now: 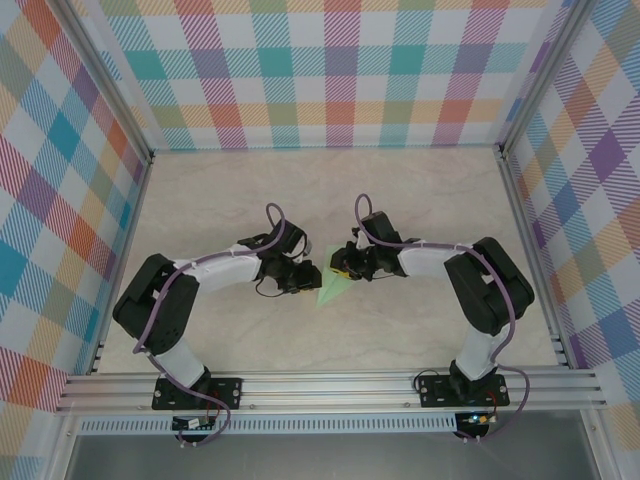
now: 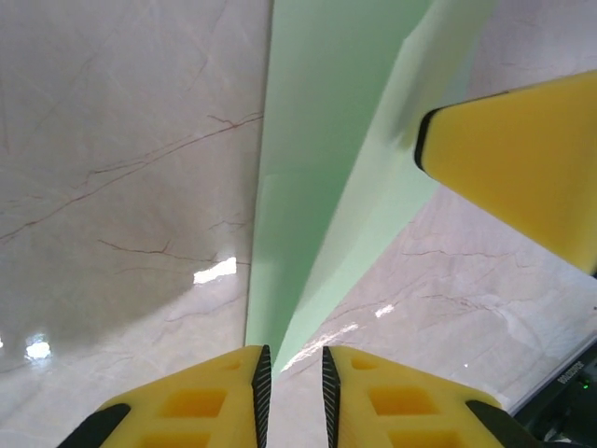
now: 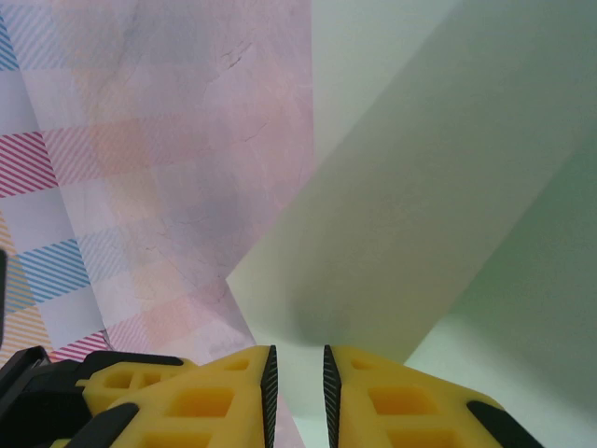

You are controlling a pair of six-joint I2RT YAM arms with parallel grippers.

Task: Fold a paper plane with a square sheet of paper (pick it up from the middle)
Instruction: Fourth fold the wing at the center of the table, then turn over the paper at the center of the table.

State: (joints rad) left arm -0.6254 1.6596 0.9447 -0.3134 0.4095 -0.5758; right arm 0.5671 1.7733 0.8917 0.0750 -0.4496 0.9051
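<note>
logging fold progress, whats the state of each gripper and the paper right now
left gripper: closing on the folded green paper
right gripper: part open around the same paper
folded green paper: creased into overlapping flaps, narrowing to a point, between both grippers

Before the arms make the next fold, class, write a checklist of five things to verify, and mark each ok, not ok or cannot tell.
1. Left gripper has hold of the paper: not ok, its fingers are still apart.
2. Right gripper has hold of the paper: not ok, the sheet runs down between its part-open fingers.
3. A crease is already made: ok, a long fold line shows in the left wrist view.
4. Grippers clear of each other: ok, the top view shows paper between them.
5. Paper resting flat on the table: cannot tell.
</note>
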